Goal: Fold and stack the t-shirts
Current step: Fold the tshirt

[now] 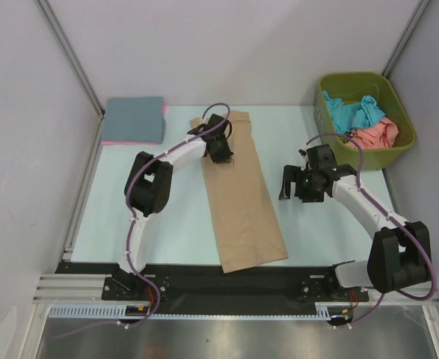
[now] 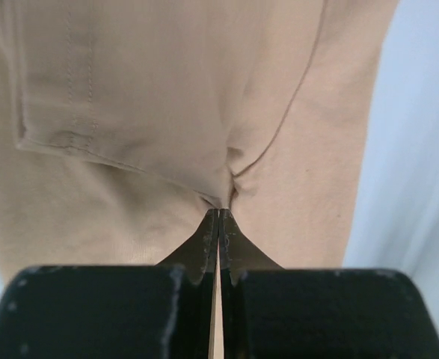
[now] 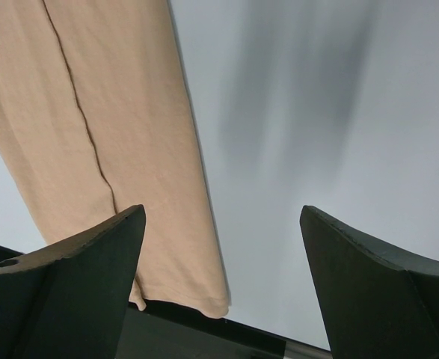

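A tan t-shirt [image 1: 243, 203], folded into a long narrow strip, runs from the table's far middle toward the near edge. My left gripper [image 1: 220, 149] sits on its far end. In the left wrist view the left gripper [image 2: 219, 214] is shut, and a small pucker of the tan t-shirt [image 2: 144, 97] is pinched at its tips. To the right of the strip my right gripper [image 1: 298, 187] hangs open over bare table. The right wrist view shows the right gripper [image 3: 223, 215] with nothing between its fingers and the tan t-shirt [image 3: 92, 120] to its left.
A folded slate-blue t-shirt [image 1: 134, 118] lies at the far left on a pink one [image 1: 111, 141]. An olive-green bin [image 1: 401, 114] at the far right holds a teal t-shirt [image 1: 352, 112] and a salmon t-shirt [image 1: 374, 136]. Grey walls close in both sides.
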